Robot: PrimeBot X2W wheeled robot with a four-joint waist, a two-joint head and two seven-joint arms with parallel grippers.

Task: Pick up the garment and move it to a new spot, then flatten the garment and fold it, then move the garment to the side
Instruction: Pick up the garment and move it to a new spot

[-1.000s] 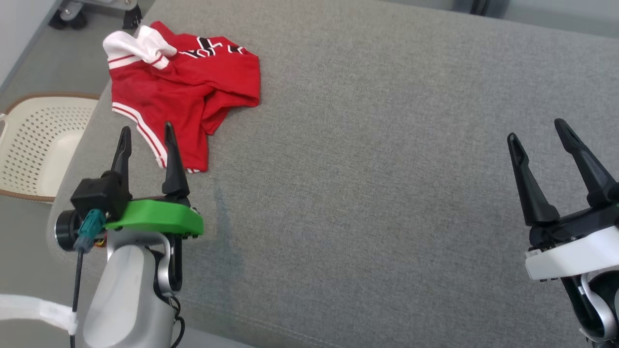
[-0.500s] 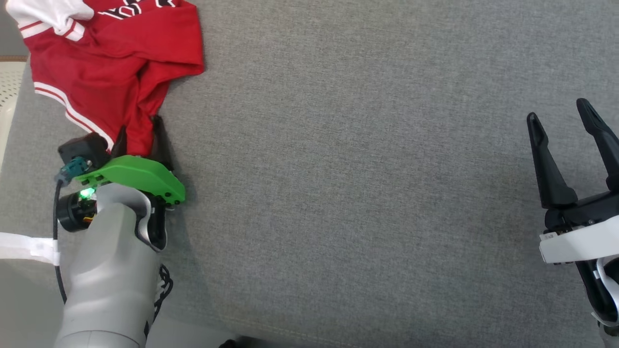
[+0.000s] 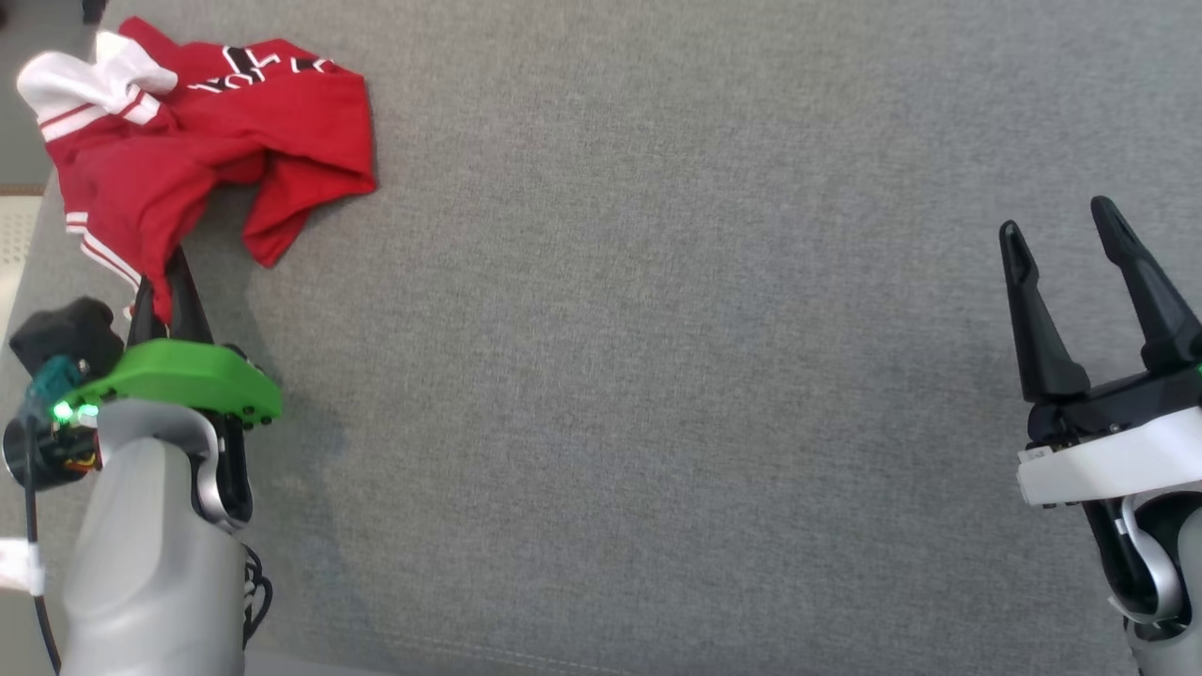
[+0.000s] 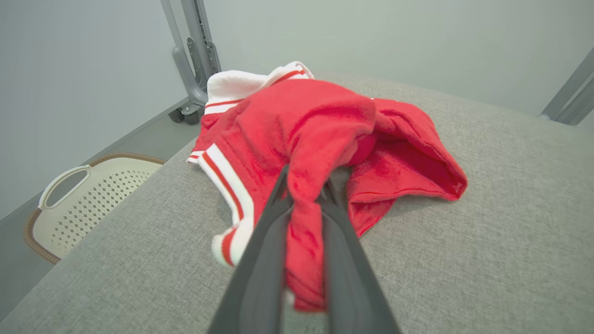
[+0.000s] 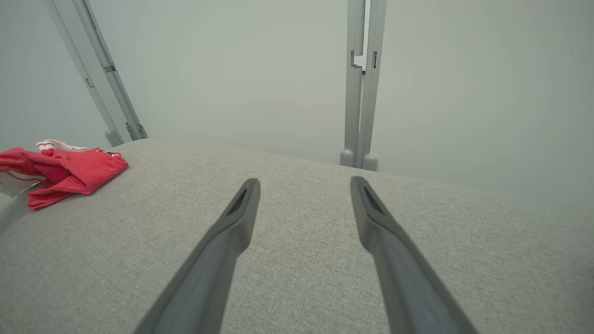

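The garment (image 3: 207,122) is a crumpled red piece with white striped trim, lying at the far left of the grey cushioned surface (image 3: 657,329). My left gripper (image 3: 164,282) is shut on the garment's near edge, and that edge is pulled up off the surface. In the left wrist view a fold of the red garment (image 4: 301,139) is pinched between the two dark fingers (image 4: 260,260). My right gripper (image 3: 1061,244) hangs open over the right side, far from the garment, nothing between its fingers (image 5: 222,241). The garment (image 5: 60,171) shows small at the far left of the right wrist view.
A cream perforated basket (image 4: 79,199) stands on the floor beside the surface's left edge. Grey metal frame legs (image 5: 359,93) rise behind the surface. The surface's left edge runs close to my left gripper.
My left gripper has closed on the garment's near edge and lifted it, bunching the cloth. The head camera has shifted. The right gripper stays open.
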